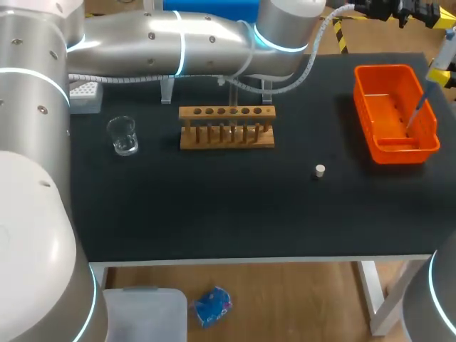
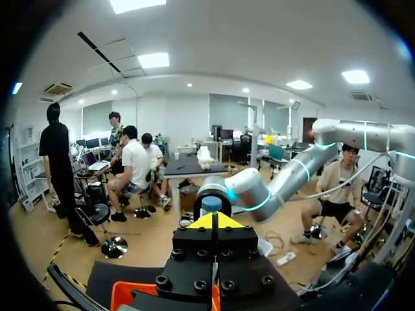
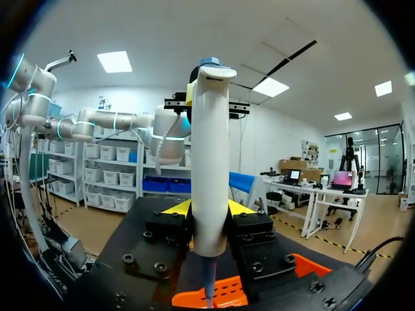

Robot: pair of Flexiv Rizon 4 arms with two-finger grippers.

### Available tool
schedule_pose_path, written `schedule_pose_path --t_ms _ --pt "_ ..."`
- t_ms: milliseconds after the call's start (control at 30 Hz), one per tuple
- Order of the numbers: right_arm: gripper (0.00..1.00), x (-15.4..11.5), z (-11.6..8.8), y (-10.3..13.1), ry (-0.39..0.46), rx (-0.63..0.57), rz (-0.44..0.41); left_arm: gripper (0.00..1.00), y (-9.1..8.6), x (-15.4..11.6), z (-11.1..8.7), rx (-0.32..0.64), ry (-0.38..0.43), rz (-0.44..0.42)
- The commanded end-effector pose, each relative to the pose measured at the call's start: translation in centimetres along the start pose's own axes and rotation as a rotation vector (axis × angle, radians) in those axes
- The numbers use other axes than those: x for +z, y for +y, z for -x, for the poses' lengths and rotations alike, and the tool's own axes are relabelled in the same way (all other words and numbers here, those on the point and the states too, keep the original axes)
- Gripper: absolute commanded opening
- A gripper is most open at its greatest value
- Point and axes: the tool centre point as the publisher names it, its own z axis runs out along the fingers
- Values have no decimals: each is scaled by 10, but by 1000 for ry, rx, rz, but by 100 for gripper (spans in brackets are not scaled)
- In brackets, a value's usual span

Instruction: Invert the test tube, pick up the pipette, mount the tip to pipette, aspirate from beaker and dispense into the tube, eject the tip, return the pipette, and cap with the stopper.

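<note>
So the right gripper (image 3: 209,212) is clamped on the white pipette (image 3: 209,162), one yellow-tipped finger on each side of the body, holding it upright out at the right end of the table (image 1: 214,214). Its thin tip (image 1: 416,114) hangs down into the orange bin (image 1: 370,96); can't tell if it touches the bottom. The left gripper (image 2: 214,221) sits right at the pipette's blue top, fingers pinched together with nothing between them. Whether they actually press on that top, I can't tell. Rest of the table: wooden rack (image 1: 226,128) in the middle toward the back, glass beaker (image 1: 123,135) off to its left, and the little white stopper (image 1: 320,169) lying on its own between rack and bin, apart from both.
</note>
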Motion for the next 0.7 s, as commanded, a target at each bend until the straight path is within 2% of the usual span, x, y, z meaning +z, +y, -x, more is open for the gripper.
schedule_pose_path --t_ms 33,700 --pt "0 0 0 0 2 -1 0 0 3 3 0 3 -1 -10" --pt "0 0 0 0 2 -1 0 0 17 6 -2 -28 1 9"
